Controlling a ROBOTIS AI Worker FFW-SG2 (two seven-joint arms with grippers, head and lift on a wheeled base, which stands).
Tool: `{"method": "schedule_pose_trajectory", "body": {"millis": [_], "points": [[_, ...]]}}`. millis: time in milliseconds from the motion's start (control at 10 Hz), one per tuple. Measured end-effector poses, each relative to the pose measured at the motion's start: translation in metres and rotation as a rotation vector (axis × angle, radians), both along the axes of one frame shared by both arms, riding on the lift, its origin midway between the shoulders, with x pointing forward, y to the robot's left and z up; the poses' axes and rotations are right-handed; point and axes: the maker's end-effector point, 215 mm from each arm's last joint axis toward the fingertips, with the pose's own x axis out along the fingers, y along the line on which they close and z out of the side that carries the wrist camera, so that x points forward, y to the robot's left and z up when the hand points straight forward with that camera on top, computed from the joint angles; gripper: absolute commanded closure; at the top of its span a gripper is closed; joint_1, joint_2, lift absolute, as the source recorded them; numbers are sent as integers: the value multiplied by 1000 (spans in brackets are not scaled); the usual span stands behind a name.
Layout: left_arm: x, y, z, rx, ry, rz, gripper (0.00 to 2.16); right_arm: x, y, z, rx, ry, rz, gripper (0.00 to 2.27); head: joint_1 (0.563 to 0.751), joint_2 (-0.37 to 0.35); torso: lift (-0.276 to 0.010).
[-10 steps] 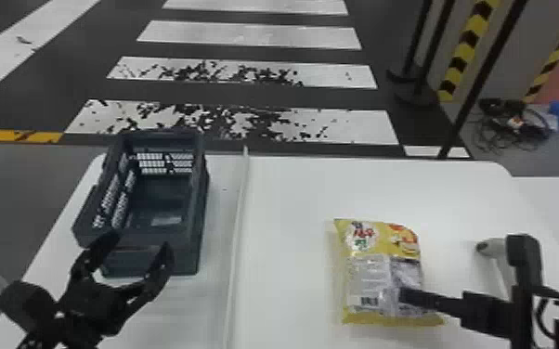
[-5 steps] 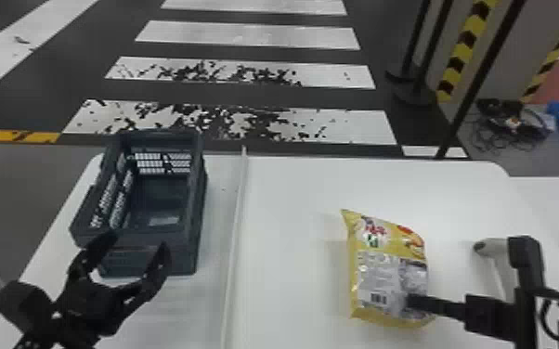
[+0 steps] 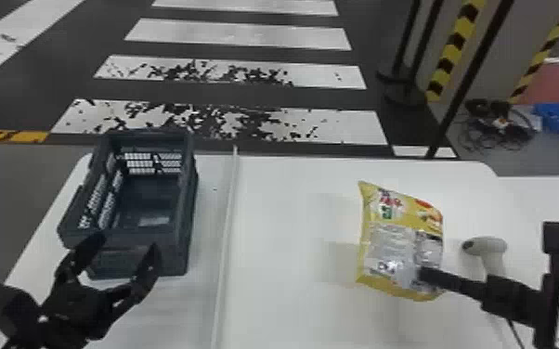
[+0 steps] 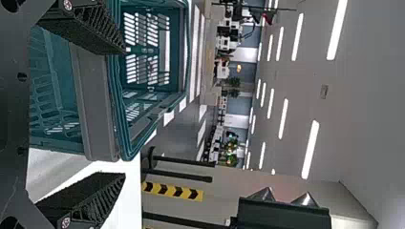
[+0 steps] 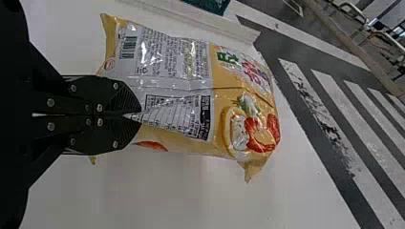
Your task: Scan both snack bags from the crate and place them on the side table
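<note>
Snack bag [image 3: 392,236], one, crinkled yellow-and-silver plastic, is pinched in your right gripper [image 3: 423,274] over the white table [image 3: 283,278] toward its right edge, your left gripper [image 3: 126,242] spread beside one dark plastic crate [image 3: 188,222] near the far left corner, one pale scanner [image 3: 493,246] beyond the bag's right side.

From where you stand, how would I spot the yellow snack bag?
Start at the white table, with the dark crate on its left. Well right of the crate, the right gripper pinches a plump bag. Its yellow wrapper and printed silvery panel set it apart from the plain pale scanner beside it.
</note>
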Motion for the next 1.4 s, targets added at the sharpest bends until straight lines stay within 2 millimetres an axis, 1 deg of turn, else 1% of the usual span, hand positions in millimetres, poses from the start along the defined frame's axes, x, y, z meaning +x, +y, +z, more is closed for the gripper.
{"method": "schedule_pose_trajectory", "body": {"millis": [100, 200, 300, 400, 500, 600, 700, 800, 900, 1200, 1300, 1400], "points": [[0, 0, 0, 0, 0, 0, 83, 7, -14, 16, -1, -37, -32, 2253, 695, -86, -95], [-1, 0, 0, 0, 1, 1, 83, 17, -32, 31, -8, -75, -75, 2253, 695, -99, -95], [-1, 2, 0, 1, 1, 3, 83, 32, -62, 51, -36, -136, -144, 2253, 695, -132, -95], [-1, 3, 0, 2, 1, 6, 83, 44, -92, 64, -72, -184, -212, 2256, 695, -170, -95], [-1, 4, 0, 3, 1, 7, 83, 52, -124, 70, -111, -220, -287, 2253, 695, -208, -95], [-1, 4, 0, 3, 1, 7, 83, 60, -156, 74, -157, -255, -361, 2253, 695, -230, -95], [-1, 4, 0, 3, 1, 8, 83, 67, -185, 77, -194, -295, -421, 2256, 695, -268, -95], [-1, 5, 1, 3, -1, 9, 83, 75, -221, 82, -244, -349, -493, 2256, 695, -310, -95], [-1, 6, 1, 4, -2, 11, 83, 79, -256, 84, -298, -392, -565, 2253, 695, -347, -95], [0, 6, 7, 4, -12, 10, 83, 74, -338, 82, -439, -440, -745, 2253, 695, -350, -95], [1, 4, 8, 3, -15, 8, 83, 68, -363, 77, -476, -429, -799, 2253, 695, -350, -95], [4, 2, 8, 1, -13, 3, 83, 57, -388, 66, -516, -404, -855, 2253, 695, -350, -95]]}}
